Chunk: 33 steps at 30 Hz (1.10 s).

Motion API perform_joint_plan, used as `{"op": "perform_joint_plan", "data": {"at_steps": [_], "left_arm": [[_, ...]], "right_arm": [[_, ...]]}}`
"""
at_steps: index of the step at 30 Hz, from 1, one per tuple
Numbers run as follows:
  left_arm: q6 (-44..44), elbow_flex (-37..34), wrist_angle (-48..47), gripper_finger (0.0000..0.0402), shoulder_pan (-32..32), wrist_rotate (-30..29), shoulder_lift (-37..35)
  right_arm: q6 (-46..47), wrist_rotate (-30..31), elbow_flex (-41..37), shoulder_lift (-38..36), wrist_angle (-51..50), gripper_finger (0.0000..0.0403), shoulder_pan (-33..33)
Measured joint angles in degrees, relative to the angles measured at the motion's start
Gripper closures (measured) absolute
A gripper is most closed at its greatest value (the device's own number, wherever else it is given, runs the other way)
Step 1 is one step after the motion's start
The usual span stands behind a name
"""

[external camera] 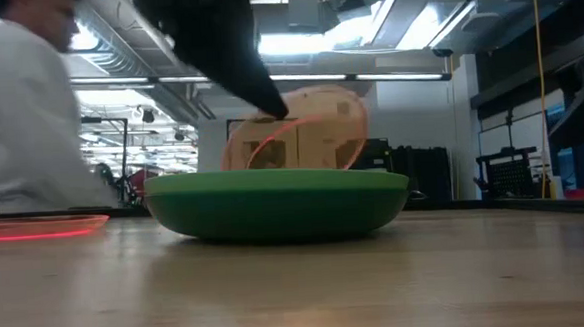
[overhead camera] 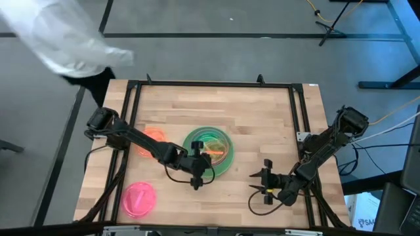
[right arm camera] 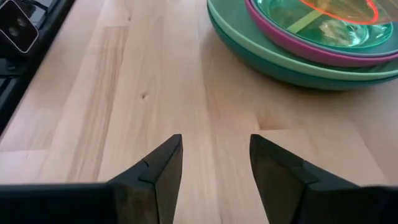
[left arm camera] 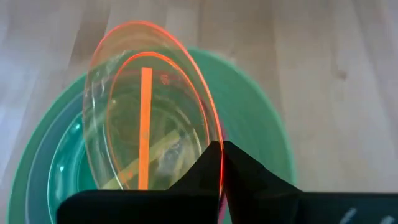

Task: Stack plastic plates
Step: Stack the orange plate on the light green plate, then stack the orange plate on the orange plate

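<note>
Near the middle of the wooden worktop [overhead camera: 262, 124] sits one stack of plates [overhead camera: 209, 149], green outermost. The left gripper [overhead camera: 199, 157] is clamped on one translucent orange plate [left arm camera: 146, 118], tilted over the stack. Another orange plate [overhead camera: 152, 139] and one pink plate [overhead camera: 139, 199] lie toward the left edge. The right gripper [overhead camera: 264, 183] hovers parted, empty, near the right edge. A person in white [external camera: 19, 118] stands beyond.

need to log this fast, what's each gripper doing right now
Left gripper: shut on the rim of the translucent orange plate, tilted over the green stack.
Right gripper: open, holding nothing, low over the table.
</note>
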Motion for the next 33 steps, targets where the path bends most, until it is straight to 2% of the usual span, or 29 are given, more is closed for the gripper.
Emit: {"op": "perform_joint_plan", "data": {"at_steps": [6, 11, 18, 24, 28, 33], "left_arm": [[-0.4, 0.0, -4.5, 0.0371, 1.6, -0.4, 0.8], [-3.1, 0.0, -9.1, 0.0322, 2.8, -0.1, 0.7], [-9.3, -0.1, -20.0, 0.0260, 2.1, 4.3, -1.0], [-21.2, -0.2, -33.6, 0.0255, -2.0, 2.4, -1.3], [-30.1, -0.2, -39.2, 0.0260, -5.8, -1.1, -1.3], [-40.4, -0.9, -46.0, 0.0262, -9.5, -1.5, -1.6]], "right_arm": [[0.3, 0.0, 0.0, 0.0, 0.0, 0.0226, 0.0], [0.3, 0.0, 0.0, 0.0, 0.0, 0.0226, 0.0], [0.3, 0.5, 0.0, 0.0, 0.0, 0.0226, -0.1], [0.3, 0.5, 0.0, 0.0, 0.0, 0.0226, -0.1], [0.3, 0.5, 0.0, 0.0, 0.0, 0.0226, -0.1], [0.3, 0.5, 0.0, 0.0, -0.1, 0.0226, -0.1]]}}
